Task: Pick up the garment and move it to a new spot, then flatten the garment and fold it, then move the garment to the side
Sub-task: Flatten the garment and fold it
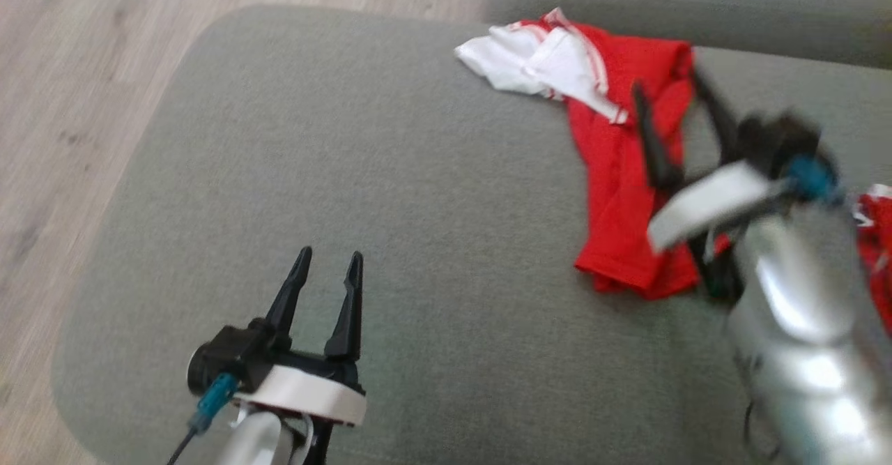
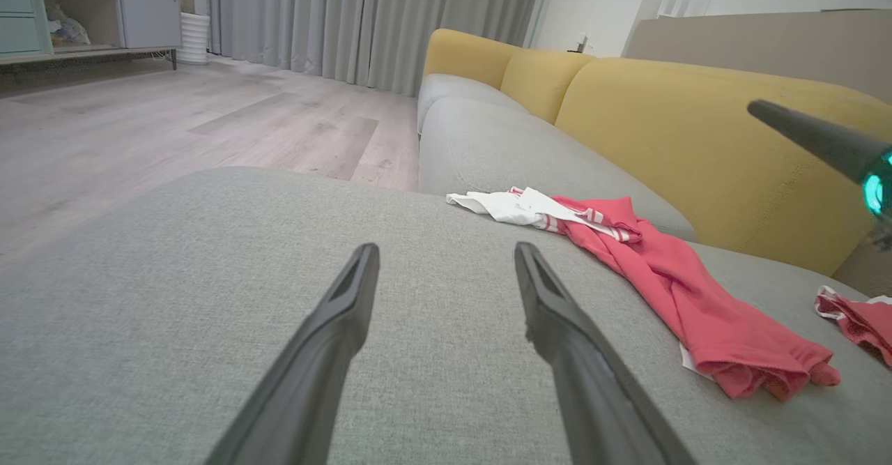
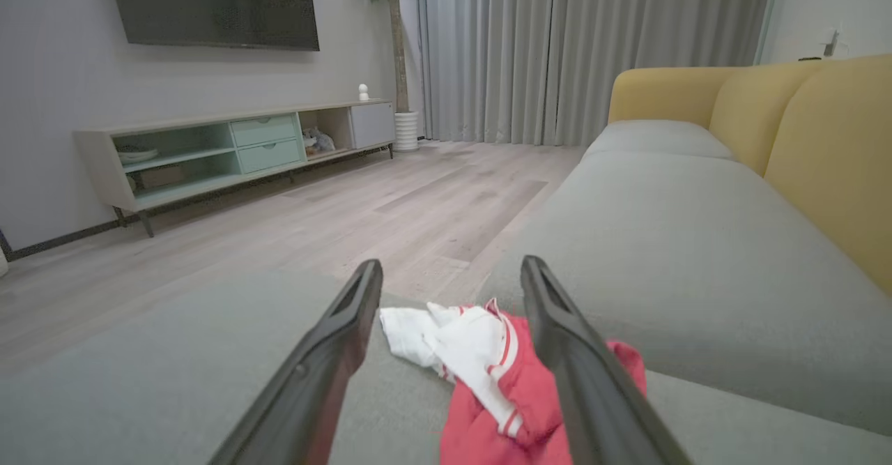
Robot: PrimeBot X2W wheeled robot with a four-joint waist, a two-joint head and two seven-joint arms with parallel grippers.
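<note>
On the grey sofa cushion [image 1: 348, 172] in front of me, the garment [image 1: 613, 172] lies as a rumpled strip at about two o'clock in the head view. Its white shoulder panels with striped trim are bunched at the eleven o'clock end. The red body runs down from there toward six. It rests loose on the fabric, not lifted.

My right gripper [image 1: 667, 85] is over the red part, blurred. Its two dark fingers are spread wide with nothing pinched between them. In the right wrist view the cloth shows between and below them. I cannot tell whether the fingertips touch it.

My left gripper [image 1: 330, 254] sits at seven o'clock with its fingers pointing to twelve. It is released and empty over bare cushion, well apart from the garment.

A smaller red cloth [image 1: 874, 235] with white edging lies at three o'clock at the frame's edge. It is partly hidden by my pale right forearm [image 1: 801, 325] and is apart from the garment.

The wooden floor [image 1: 70, 102] lies beyond the cushion from nine to eleven o'clock. In the left wrist view a yellow backrest [image 2: 662, 116] rises behind the seat at two o'clock.
</note>
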